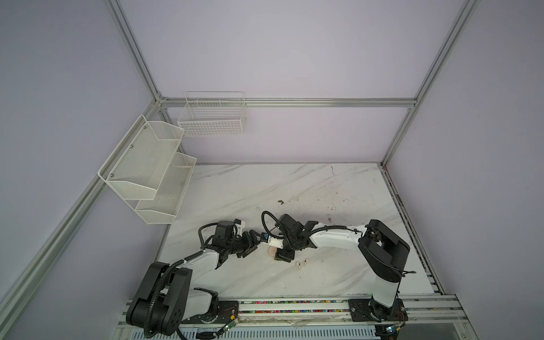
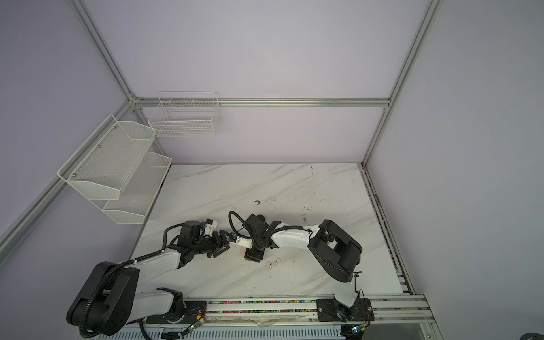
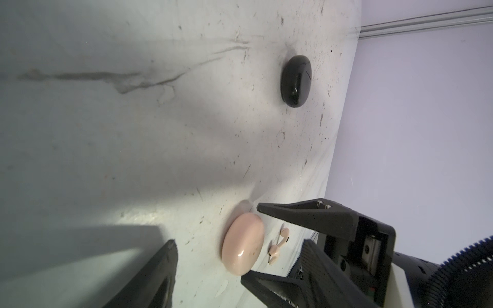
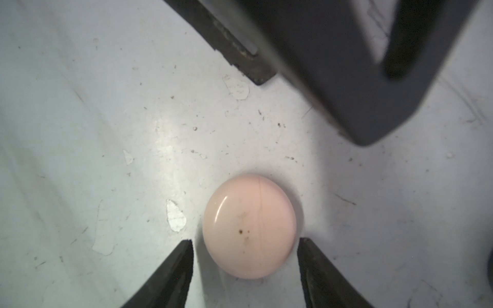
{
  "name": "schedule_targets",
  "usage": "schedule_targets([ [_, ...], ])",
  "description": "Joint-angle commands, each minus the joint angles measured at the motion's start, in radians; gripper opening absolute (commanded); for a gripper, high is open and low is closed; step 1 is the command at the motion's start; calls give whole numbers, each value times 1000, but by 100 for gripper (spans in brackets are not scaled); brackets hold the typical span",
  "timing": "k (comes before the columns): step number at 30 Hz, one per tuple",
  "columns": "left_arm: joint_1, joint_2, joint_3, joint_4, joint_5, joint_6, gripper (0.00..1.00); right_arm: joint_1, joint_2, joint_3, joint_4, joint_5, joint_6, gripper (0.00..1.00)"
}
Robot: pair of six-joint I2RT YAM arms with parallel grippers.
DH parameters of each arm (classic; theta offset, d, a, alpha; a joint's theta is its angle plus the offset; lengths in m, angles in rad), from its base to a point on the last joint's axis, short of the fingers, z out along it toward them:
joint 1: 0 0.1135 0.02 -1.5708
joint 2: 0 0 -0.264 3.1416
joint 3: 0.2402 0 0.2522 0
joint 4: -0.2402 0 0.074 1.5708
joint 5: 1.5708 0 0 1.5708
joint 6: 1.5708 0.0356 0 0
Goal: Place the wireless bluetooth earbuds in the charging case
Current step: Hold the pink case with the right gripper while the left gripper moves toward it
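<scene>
High up, both top views side by side, looking steeply down on the whole marble table (image 1: 294, 188) and both arms. Right wrist, close, facing straight down between the fingers of the right gripper (image 4: 245, 241) onto the pink case (image 4: 249, 226). Left wrist, low, sideways, same case (image 3: 241, 245) shared.

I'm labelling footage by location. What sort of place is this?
Likely a robotics lab work cell: two robot arms mounted on a rail, an aluminium frame with plain lilac walls around them, and a scuffed marble-print tabletop.
</scene>
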Motion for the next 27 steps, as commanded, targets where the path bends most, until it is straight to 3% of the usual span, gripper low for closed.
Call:
schedule_targets([
  [1, 3, 5, -31, 68, 40, -17, 73, 1, 15, 5, 37, -18, 13, 64],
  [12, 3, 33, -45, 113, 47, -34, 73, 16, 35, -5, 85, -9, 42, 65],
  [27, 3, 44, -59, 149, 57, -55, 73, 18, 39, -16, 65, -10, 51, 52],
])
